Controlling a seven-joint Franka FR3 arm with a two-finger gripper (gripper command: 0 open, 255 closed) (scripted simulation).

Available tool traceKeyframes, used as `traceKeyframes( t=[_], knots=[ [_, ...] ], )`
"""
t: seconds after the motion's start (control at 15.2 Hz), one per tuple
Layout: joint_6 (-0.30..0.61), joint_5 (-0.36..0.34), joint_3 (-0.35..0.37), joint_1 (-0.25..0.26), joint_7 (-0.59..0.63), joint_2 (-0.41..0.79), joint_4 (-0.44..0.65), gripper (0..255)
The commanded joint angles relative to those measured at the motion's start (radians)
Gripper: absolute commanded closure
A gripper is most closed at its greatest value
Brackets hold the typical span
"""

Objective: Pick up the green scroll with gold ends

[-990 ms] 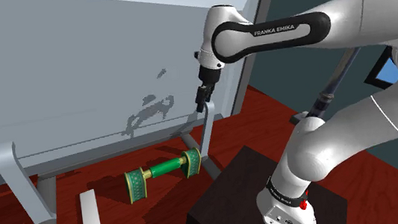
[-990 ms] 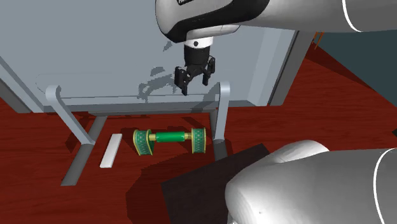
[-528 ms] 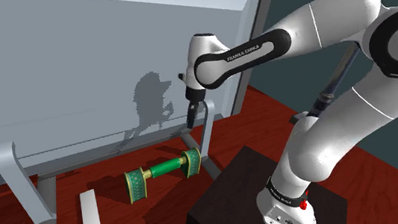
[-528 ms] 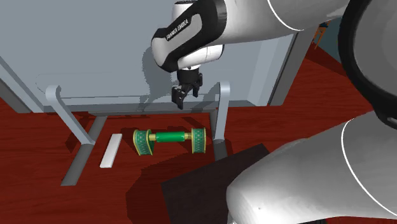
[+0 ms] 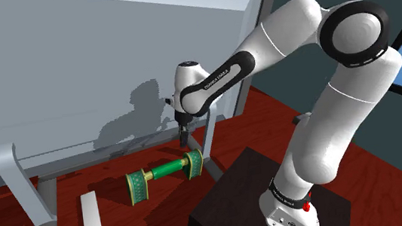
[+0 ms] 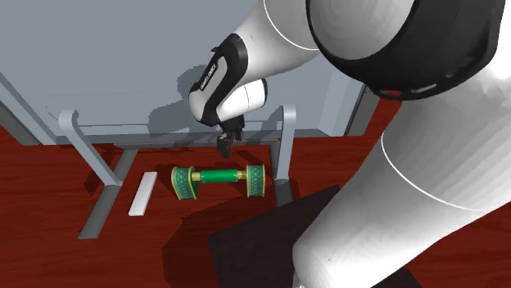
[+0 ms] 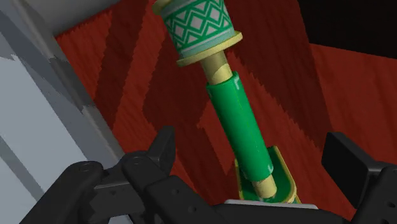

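Green shaft, gold collars, patterned caps: scroll (image 5: 163,172) flat on the dark red floor (image 5: 284,123) in the shoulder view, just in front of the big grey slab (image 5: 75,75). Long axis running left to right. Black hand (image 5: 184,138) poised above the right end cap and a touch to its far side, pointing down, clear of the floor. Grey leg (image 5: 211,138) close by on the right, something to mind on the way down. White bar (image 5: 91,215) off to the left, well apart from the action.

Over to the second exterior view: same left-to-right lie for the scroll (image 6: 219,179). Hand (image 6: 223,147) right over the middle of the shaft here, slightly to the far side, not yet touching.

Now the wrist view, and the telling one: fingers (image 7: 162,149) spread wide, clasping nothing. Shaft (image 7: 235,121) between them, touching neither, stretching away from the hand toward the zigzag cap. Other cap tucked low, close under the hand. Closing line somewhat off square to the long axis, so a turn still needed by the look of it. That turn and a straight drop onto the shaft the likely call, then a squeeze.
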Motion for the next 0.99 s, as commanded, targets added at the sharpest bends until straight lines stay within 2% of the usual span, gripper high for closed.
traceKeyframes(
  t=[0.0,0.53,0.92],
  knots=[
    [0.065,-0.003,0.006,0.010,-0.051,0.077,0.011,0],
    [0.271,-0.058,0.042,0.036,-0.209,0.393,0.114,0],
    [0.336,-0.067,0.039,0.040,-0.208,0.478,0.133,0]
  ],
)
